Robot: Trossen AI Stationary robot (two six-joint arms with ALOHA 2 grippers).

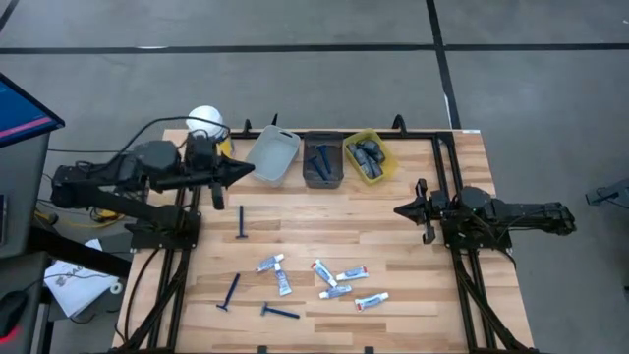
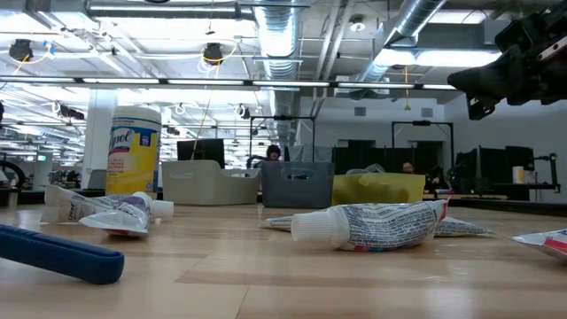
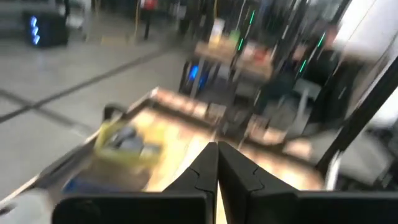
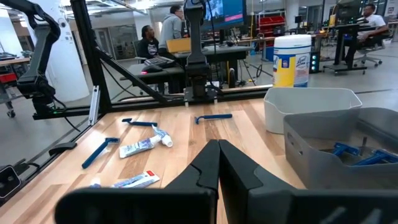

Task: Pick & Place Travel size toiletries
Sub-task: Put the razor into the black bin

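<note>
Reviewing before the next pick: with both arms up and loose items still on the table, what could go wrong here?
1. The white tubes lie bunched and crossing, so a pinch may catch two or nudge neighbours.
2. The blue razors lie flat and thin; shut fingers may skate over them.
3. The left gripper hangs beside the light grey bin; a swing might clip its rim.

Three bins line the table's far edge; tubes and razors lie scattered nearer, some tubes touching.

Ahead of my right pincer: smooth, satiny wooden table, matt grey plastic bin, crinkled glossy tubes.
</note>
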